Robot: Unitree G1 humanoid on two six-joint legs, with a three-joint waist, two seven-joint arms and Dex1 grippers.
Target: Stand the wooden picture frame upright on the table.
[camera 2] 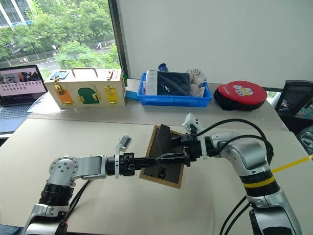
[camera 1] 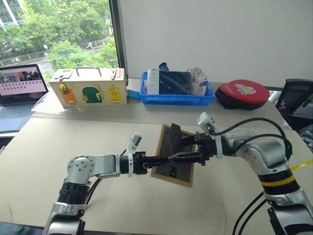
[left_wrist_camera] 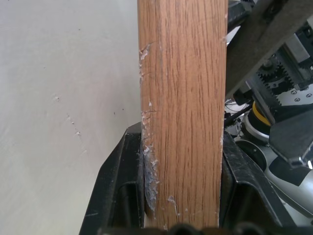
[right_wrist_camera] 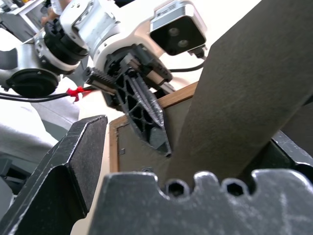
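The small light-wood picture frame [camera 1: 172, 157], dark grey back up and tilted above the large beige bench [camera 1: 73, 142], sits clamped by its edge in the left end effector [camera 1: 164, 159]. The right end effector [camera 1: 188, 147], fingers spread wide, straddles its raised stand. Beyond them, a blue plastic tray [camera 1: 177, 98] holds dark items beside a cream wooden latch box [camera 1: 89, 88].

The wooden picture frame [camera 1: 172, 169] is tilted with its dark grey back up, black characters showing, and its hinged stand [camera 1: 174, 138] swung out. Its light-wood edge sits clamped between the fingers of the left gripper [camera 1: 166, 159], while the stand rises between the wide-spread fingers of the right gripper [camera 1: 185, 148]. Below both grippers spreads the table [camera 1: 58, 142], beige and matte.
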